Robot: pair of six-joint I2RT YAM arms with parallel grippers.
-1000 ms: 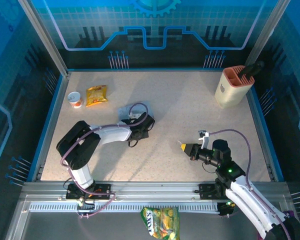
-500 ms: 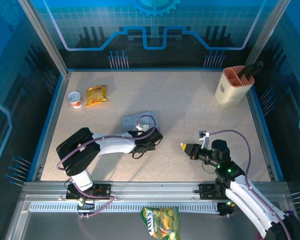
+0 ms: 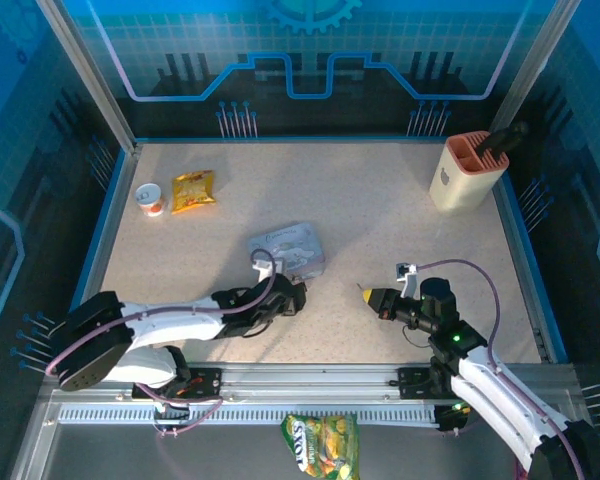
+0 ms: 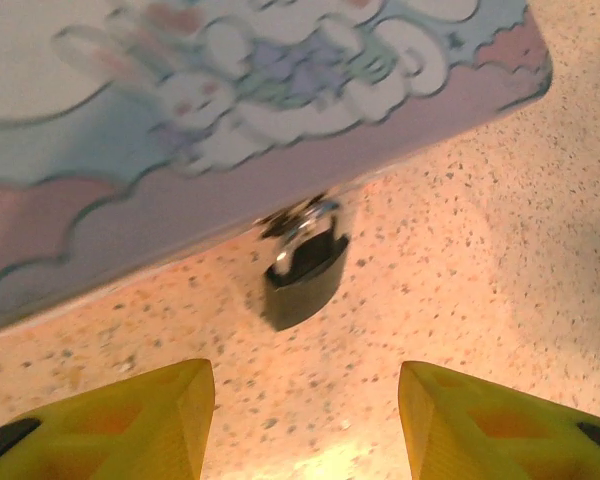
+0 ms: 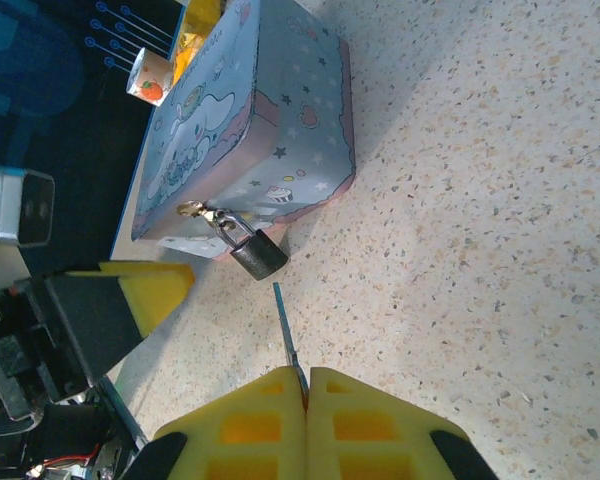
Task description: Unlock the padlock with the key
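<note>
1. Firstly, on the left, the yellow foam left fingers [image 4: 100, 415] are spread wide apart and hold nothing. They sit low over the speckled beige worktop [image 3: 400, 230], just in front of the tin, and the padlock is seen in the gap between them, a little ahead.
2. Next comes the pastel blue-and-pink rectangular tin box [image 4: 180, 110] with a cartoon rabbit print, lying flat on the worktop. The small padlock with black body and thin silvery shackle [image 4: 305, 275] hangs from the clasp on the tin's side wall. Its body leans down to the worktop, close against the tin. The shackle seems seated in the body, so I judge that the padlock is locked.
3. To the right of the padlock, the thin dark metal key [image 5: 285, 330] points its blade toward the padlock body [image 5: 258, 255]. The tip is near it, apparently not touching. I cannot tell where the keyhole faces.
4. Further right, the yellow foam right fingers [image 5: 240, 425] are pressed together on the head of the key.
5. As I judge it, the step in hand is bringing the key to the keyhole, and insertion is not yet done. The next move calls for the left fingers to close on the padlock body and steady it with the keyhole turned to the key. The right fingers must then line up the blade very exactly, because both parts are tiny and the loose padlock may swing away when pushed.
</note>
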